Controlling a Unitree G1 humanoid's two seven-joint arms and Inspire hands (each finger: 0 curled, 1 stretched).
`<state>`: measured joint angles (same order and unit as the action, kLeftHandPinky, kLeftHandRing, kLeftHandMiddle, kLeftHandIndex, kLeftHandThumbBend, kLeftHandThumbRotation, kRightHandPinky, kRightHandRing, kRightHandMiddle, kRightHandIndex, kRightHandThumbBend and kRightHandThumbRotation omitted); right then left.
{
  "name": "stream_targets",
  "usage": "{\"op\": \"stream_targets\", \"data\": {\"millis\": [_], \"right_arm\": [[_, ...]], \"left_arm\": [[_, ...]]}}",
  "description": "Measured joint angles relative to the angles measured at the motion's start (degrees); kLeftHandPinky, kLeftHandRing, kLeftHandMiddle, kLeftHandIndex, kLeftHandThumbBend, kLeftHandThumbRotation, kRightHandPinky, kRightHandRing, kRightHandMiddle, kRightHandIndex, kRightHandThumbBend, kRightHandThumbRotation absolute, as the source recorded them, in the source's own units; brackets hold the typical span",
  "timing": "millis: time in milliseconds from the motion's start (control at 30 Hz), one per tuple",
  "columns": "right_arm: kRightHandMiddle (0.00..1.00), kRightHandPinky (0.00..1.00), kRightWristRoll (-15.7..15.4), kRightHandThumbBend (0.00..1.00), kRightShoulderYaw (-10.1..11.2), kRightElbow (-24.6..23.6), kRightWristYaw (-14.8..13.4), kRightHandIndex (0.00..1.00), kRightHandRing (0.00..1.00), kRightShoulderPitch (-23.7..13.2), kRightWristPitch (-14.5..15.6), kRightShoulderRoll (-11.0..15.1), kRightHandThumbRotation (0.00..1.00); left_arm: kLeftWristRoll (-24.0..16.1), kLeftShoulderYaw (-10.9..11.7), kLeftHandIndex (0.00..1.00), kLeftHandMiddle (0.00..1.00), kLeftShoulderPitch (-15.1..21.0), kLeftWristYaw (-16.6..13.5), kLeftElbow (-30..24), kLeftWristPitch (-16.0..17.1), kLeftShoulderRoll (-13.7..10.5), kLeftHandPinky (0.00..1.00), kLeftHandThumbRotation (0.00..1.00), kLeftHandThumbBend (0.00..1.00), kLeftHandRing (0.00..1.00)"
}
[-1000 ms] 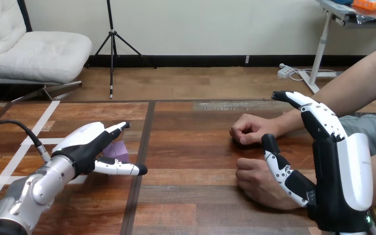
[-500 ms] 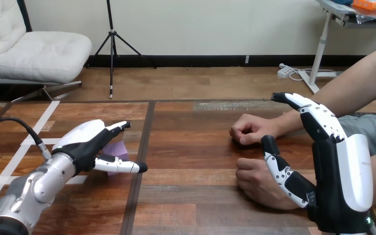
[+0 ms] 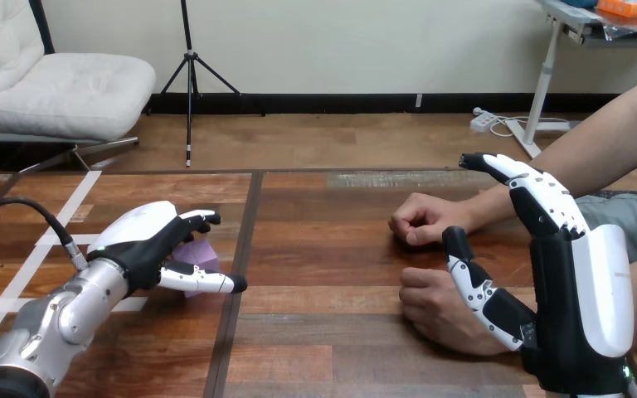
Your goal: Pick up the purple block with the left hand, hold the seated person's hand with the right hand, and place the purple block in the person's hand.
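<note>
Wooden table (image 3: 340, 265) of dark planks, crossed at the left by white tape lines (image 3: 75, 207). On it, toward the left, the purple block (image 3: 197, 255), resting on the wood and half hidden under the left hand (image 3: 145, 240): fingers curled over the top and far side, thumb (image 3: 203, 283) laid along the near side, so cupped round the block rather than wide (firmness of the hold not to be judged from here). Probably the grasp itself in hand, lift not yet made. To do it well: press thumb and fingers against opposite faces, square to the block, before raising; lift straight up a little, watching for slip or a corner swinging loose; only then carry rightward across the table.

Over at the right, the right hand (image 3: 585, 290) standing upright, fingers bent over toward the left, wide open, thumb held in the air well above the person's nearer hand (image 3: 431, 311). No hold there yet. That nearer hand closed in a loose fist, palm not showing, so no place offered for the block; likely needing to be turned and opened first. Farther back, the person's other hand (image 3: 421, 220), also closed, resting on the table, probably clear of the block's path if carried on the near side. Bare wood between the block and the person's hands.
</note>
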<state>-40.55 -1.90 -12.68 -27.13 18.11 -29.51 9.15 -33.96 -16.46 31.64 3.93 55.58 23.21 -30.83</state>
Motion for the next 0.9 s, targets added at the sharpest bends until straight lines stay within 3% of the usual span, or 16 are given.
{"op": "stream_targets", "data": {"millis": [433,900], "right_arm": [[0.80,0.87,0.00,0.35,0.04,0.00,0.02,0.77,0.82,0.06,0.00,0.00,0.00],[0.80,0.87,-0.07,0.36,0.11,-0.34,0.07,0.76,0.82,0.62,0.02,0.01,0.00]], "left_arm": [[0.02,-0.20,0.78,0.75,0.77,-0.30,0.16,-1.23,0.00,0.60,0.45,0.80,0.70],[-2.27,-2.28,0.78,0.77,1.80,-0.96,0.88,-4.82,0.18,0.62,0.43,0.82,0.73]]}}
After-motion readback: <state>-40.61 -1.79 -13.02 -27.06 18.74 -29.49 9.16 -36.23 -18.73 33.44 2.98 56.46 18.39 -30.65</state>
